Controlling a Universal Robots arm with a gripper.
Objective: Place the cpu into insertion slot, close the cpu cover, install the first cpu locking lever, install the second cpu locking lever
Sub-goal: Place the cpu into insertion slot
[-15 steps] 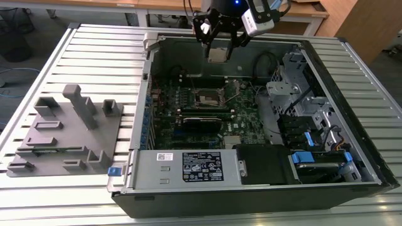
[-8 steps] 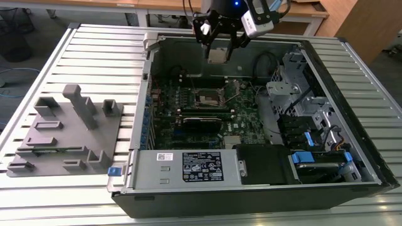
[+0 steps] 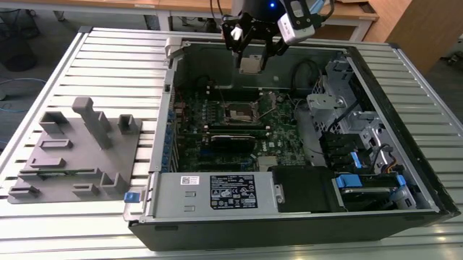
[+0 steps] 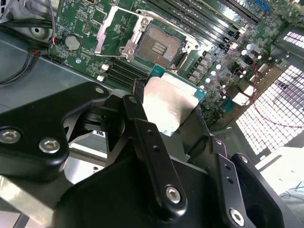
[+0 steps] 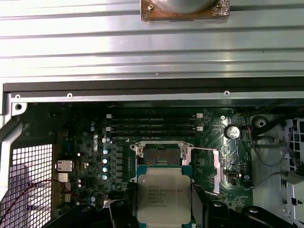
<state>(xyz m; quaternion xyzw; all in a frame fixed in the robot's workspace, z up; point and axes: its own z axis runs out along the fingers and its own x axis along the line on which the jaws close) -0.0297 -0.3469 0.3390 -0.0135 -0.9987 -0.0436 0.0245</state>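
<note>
Hanging at the upper middle of the exterior view, the hand (image 3: pixel 252 60) is above the far edge of an open computer case (image 3: pixel 289 233) that lies on its side on a slatted metal table (image 3: pixel 108 59). Its black fingers (image 4: pixel 135 114) are drawn narrow around the cpu (image 3: pixel 251 65), pressing on two opposite edges of the chip. In both wrist views the pale silvery top of the cpu faces the camera, and the chip is in the air, apart from the board.

The insertion slot (image 3: pixel 241 111) is in the upper middle of the green circuit board (image 4: pixel 90 52) inside the case, lower in the exterior view than the hand. In the first wrist view its dark centre (image 5: pixel 158 154) is uncovered, just beyond the held chip. The cpu cover (image 4: pixel 116 31) is swung open and stands off to one side of the slot. In the second wrist view its large cutout shows plainly. A thin metal lever (image 4: pixel 166 23) runs along another side of the slot, lifted clear of the cover.

Long black memory slots (image 5: pixel 152 124) lie beside the slot on the board. A silver power supply (image 3: pixel 217 192) fills the near part of the case in the exterior view. On the table at the exterior view's left, a grey moulded holder (image 3: pixel 79 157) with upright posts stands right beside the case.
</note>
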